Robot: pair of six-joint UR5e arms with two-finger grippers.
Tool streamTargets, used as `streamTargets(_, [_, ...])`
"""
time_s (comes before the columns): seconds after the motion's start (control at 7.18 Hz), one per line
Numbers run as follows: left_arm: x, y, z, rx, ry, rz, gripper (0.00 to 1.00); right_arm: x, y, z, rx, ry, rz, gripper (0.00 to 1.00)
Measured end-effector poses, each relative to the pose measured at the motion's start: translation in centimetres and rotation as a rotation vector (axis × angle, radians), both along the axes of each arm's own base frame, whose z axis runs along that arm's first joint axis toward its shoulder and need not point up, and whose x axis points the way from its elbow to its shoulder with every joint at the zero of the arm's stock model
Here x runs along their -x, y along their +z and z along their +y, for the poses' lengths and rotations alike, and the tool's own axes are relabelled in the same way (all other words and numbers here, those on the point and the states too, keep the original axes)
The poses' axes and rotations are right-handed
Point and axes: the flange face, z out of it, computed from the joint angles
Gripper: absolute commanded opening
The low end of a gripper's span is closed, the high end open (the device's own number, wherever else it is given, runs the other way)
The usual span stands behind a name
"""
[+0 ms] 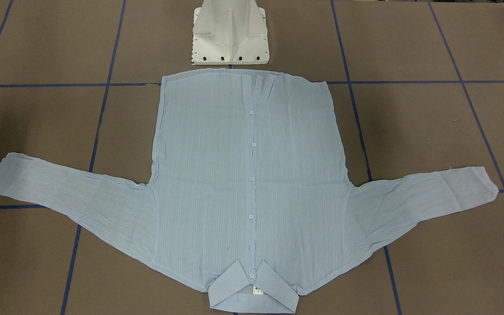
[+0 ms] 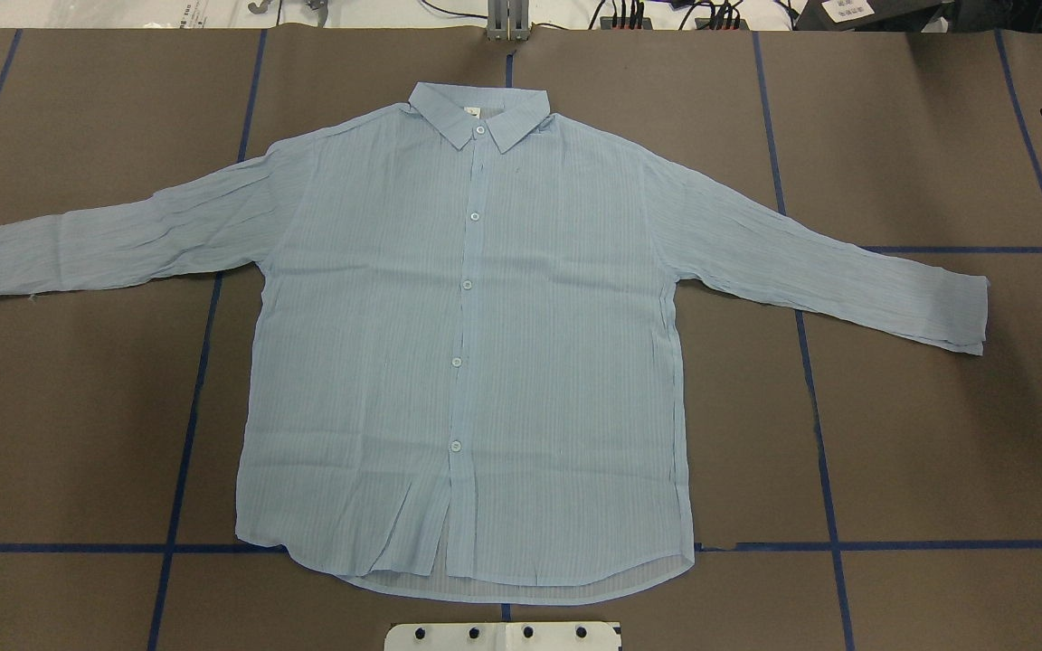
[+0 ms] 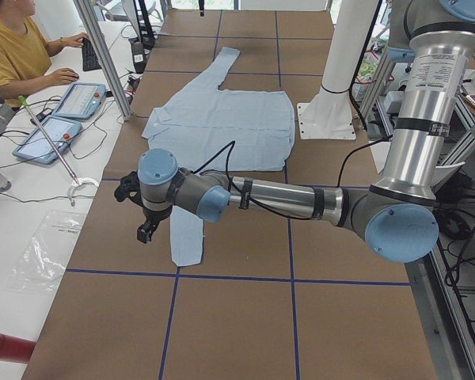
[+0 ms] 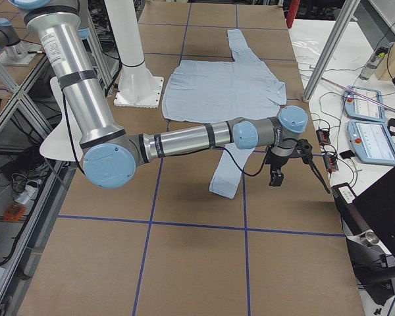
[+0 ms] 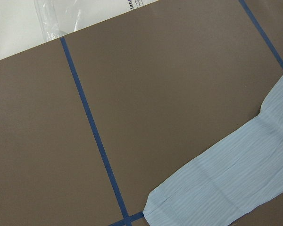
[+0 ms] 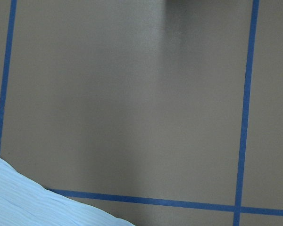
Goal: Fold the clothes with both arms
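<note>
The light-blue striped shirt (image 1: pixel 252 175) lies flat and buttoned on the brown table, sleeves spread to both sides, collar (image 2: pixel 478 113) at the far edge from the robot. In the exterior left view my left gripper (image 3: pixel 145 233) hangs just beyond the near cuff (image 3: pixel 186 241), above the table; whether it is open or shut I cannot tell. In the exterior right view my right gripper (image 4: pixel 274 179) hovers just past the other cuff (image 4: pixel 227 178); its state I cannot tell either. Each wrist view shows table and a sleeve end (image 5: pixel 221 183), with no fingers in sight.
The white pedestal base (image 1: pixel 230 35) stands at the shirt's hem. Blue tape lines (image 2: pixel 186 434) grid the table. A seated person (image 3: pixel 16 47) and control tablets (image 3: pixel 59 127) sit along the operators' side, with a plastic bag (image 3: pixel 43 253) there too.
</note>
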Motion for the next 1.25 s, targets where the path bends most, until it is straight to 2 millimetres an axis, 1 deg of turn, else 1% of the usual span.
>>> streamTargets(0.14, [0.0, 0.0, 0.0, 0.002, 0.0, 0.001, 1.0, -0.2, 0.5, 0.5, 0.005, 0.003, 0.003, 1.0])
streamTargets(0.28, [-0.1, -0.1, -0.1, 0.004, -0.001, 0.002, 1.0, -0.6, 1.5, 1.7, 0.014, 0.007, 0.007, 1.0])
streamTargets(0.42, [-0.1, 0.2, 0.1, 0.008, -0.001, 0.002, 0.99, -0.9, 2.1, 3.3, 0.017, 0.009, 0.008, 1.0])
streamTargets(0.56, [-0.1, 0.8, 0.6, 0.015, 0.001, 0.002, 1.0, -1.0, 2.6, 4.7, 0.02, 0.011, 0.007, 1.0])
streamTargets(0.7, [-0.1, 1.3, 1.0, 0.024, 0.002, 0.004, 1.0, -0.8, 3.4, 5.6, 0.017, 0.008, 0.005, 1.0])
streamTargets(0.84, [-0.2, 1.5, 1.2, 0.03, 0.003, 0.007, 1.0, 0.2, 4.6, 6.4, -0.007, -0.008, 0.0, 1.0])
streamTargets(0.97, [-0.2, 1.4, 1.2, 0.028, 0.004, 0.009, 1.0, 1.8, 6.1, 7.2, -0.03, -0.03, -0.006, 1.0])
streamTargets(1.11, [-0.3, 1.4, 1.3, 0.026, 0.006, 0.01, 1.0, 3.9, 7.5, 7.7, -0.031, -0.047, -0.014, 1.0])
streamTargets(1.25, [-0.3, 1.5, 1.4, 0.027, 0.006, 0.009, 1.0, 6.4, 8.2, 7.9, -0.004, -0.044, -0.023, 1.0])
